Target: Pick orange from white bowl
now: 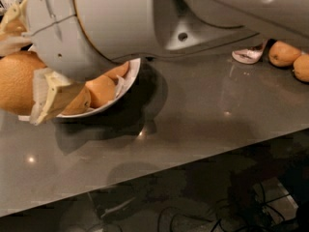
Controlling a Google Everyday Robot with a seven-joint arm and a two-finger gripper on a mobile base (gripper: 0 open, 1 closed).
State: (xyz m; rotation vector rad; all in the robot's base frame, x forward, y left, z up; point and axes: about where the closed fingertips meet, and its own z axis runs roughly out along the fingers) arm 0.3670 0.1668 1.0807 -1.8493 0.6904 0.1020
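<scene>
the arm (pixel 145 18) filled the top of the view, its thick white wrist hanging over the left end of the grey table (pixel 193 129). next in size was the orange (pixel 14 83), at the far left edge, in front of and overlapping the white bowl (pixel 129 74), so we judged it raised off the pile, not resting in it. the gripper (pixel 34 88) sat there too, pinching the orange as far as we could tell: 1 cream finger (pixel 50 98) lay flat against the fruit's right side, and the other was not plainly visible. about 3 smaller-looking fruits (pixel 99 91) remained in the bowl. 2 loose oranges (pixel 285 53) lay well apart at the right. we reckoned the grasp done and the lift underway; carrying the fruit clear of the rim was left.
</scene>
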